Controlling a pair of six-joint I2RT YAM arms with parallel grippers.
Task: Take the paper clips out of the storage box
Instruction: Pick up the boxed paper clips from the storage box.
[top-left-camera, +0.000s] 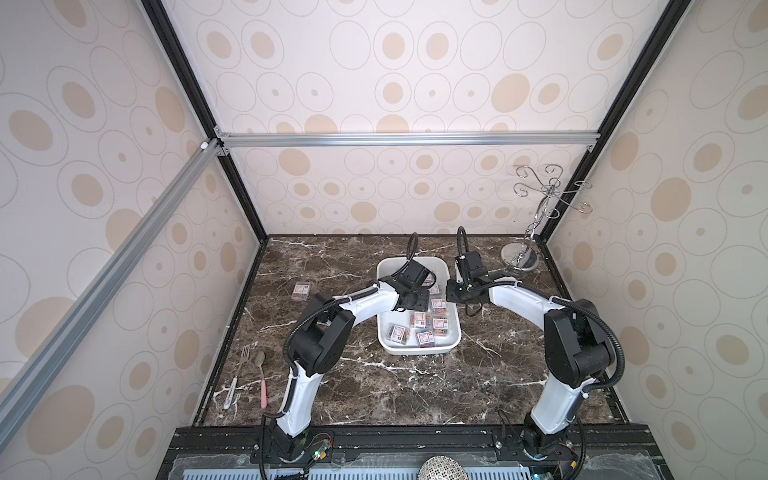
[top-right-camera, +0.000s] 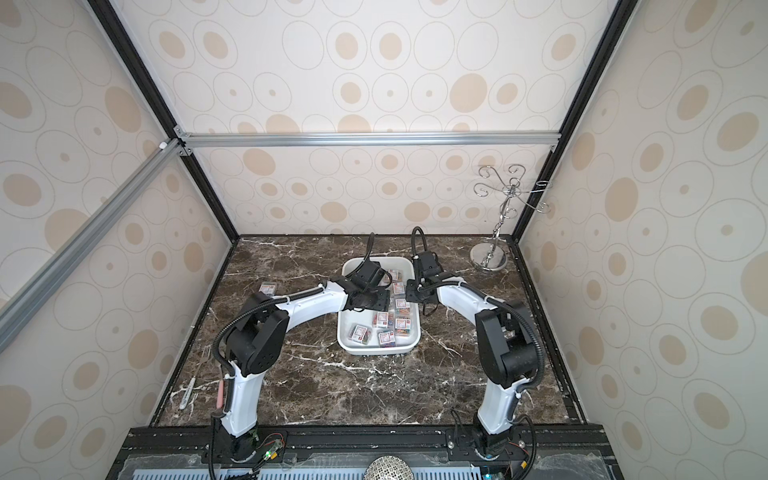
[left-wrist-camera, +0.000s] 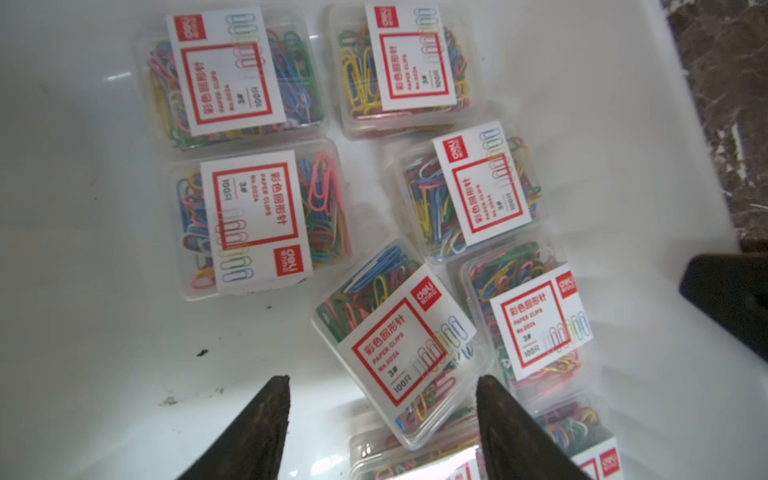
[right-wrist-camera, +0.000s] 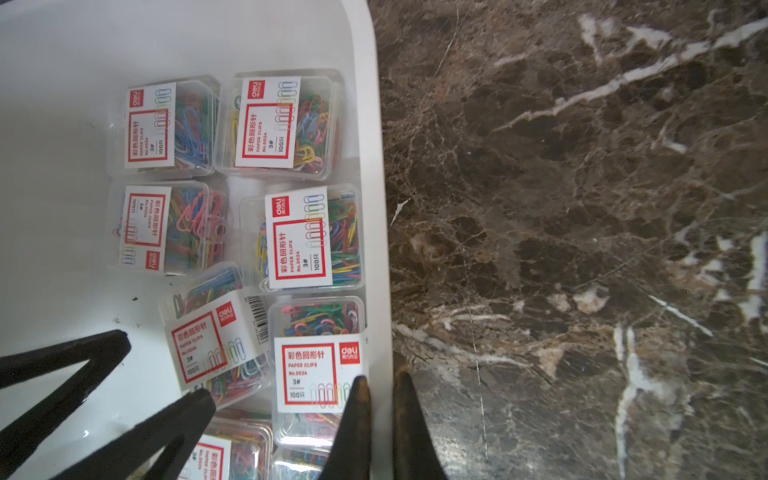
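The white storage box (top-left-camera: 415, 352) (top-right-camera: 374, 350) sits mid-table with several clear paper clip boxes (top-left-camera: 425, 337) (top-right-camera: 386, 337) inside. One more paper clip box (top-left-camera: 301, 290) lies on the marble to the left. My left gripper (left-wrist-camera: 382, 380) hangs open over the tray. A tilted clip box (left-wrist-camera: 399, 345) lies partly between its fingers, clear of the left one. The right wrist view also shows the left gripper (right-wrist-camera: 164, 368) beside that tilted box (right-wrist-camera: 212, 340). My right gripper (right-wrist-camera: 380, 380) is shut on the tray's right rim (right-wrist-camera: 380, 249), one finger inside, one outside.
A chrome hook stand (top-left-camera: 519, 257) stands at the back right corner. A fork (top-left-camera: 243, 361) and a spoon (top-left-camera: 261, 374) lie at the front left. Patterned walls and a black frame close in the marble table (top-left-camera: 415, 395).
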